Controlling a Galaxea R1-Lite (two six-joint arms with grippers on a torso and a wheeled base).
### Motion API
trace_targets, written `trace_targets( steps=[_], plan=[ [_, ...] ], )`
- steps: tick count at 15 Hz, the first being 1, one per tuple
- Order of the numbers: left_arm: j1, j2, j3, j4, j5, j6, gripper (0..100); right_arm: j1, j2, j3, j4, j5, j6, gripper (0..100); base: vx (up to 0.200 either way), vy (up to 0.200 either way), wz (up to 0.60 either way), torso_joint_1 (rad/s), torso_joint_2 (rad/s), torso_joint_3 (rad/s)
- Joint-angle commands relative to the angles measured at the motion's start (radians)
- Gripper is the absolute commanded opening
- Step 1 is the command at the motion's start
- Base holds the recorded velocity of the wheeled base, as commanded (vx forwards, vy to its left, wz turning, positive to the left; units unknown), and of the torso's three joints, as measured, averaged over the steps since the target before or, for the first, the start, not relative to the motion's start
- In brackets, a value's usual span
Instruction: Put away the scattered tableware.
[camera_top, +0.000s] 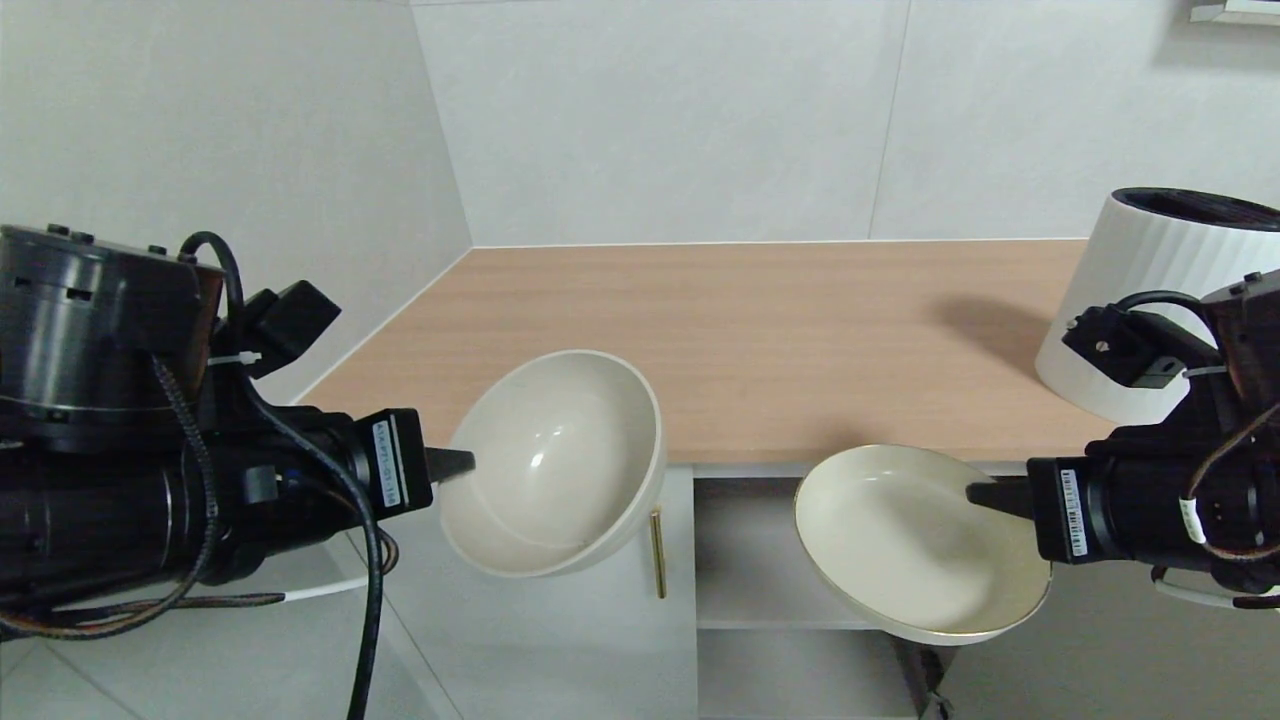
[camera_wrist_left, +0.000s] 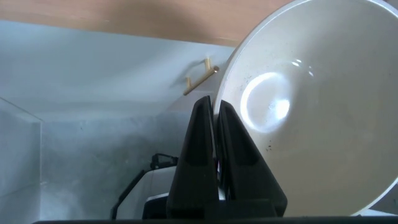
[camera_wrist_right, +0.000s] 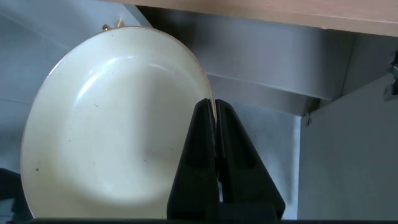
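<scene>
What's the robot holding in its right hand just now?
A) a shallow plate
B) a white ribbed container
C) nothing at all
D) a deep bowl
A: the right hand is clamped on the rim of the shallow plate, while the deep bowl is in the left hand.

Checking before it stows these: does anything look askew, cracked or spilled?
Nothing looks cracked or spilled. The bowl and plate are both tilted, each pinched by its rim, bowl in the left gripper, plate in the right gripper.
</scene>
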Motion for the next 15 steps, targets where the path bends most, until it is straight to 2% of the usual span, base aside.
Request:
trace_targets(
  steps=[1,6,15],
  plan=[
    [-0.001,0.011,0.0,0.0,0.001,-0.001,0,0.0,0.015,0.001,0.0,0.0,0.0,0,0.0,0.0,0.0,0.0,0.0,0.0],
    [-0.002,0.014,0.005,0.0,0.001,-0.001,0,-0.001,0.031,0.009,0.0,-0.002,-0.006,0,0.0,0.0,0.0,-0.01,0.02,0.014],
    [-0.007,0.014,0.006,0.0,0.001,-0.001,0,0.0,0.038,0.012,0.0,-0.002,-0.006,0,0.0,0.0,0.0,-0.155,0.42,0.266]
  ],
)
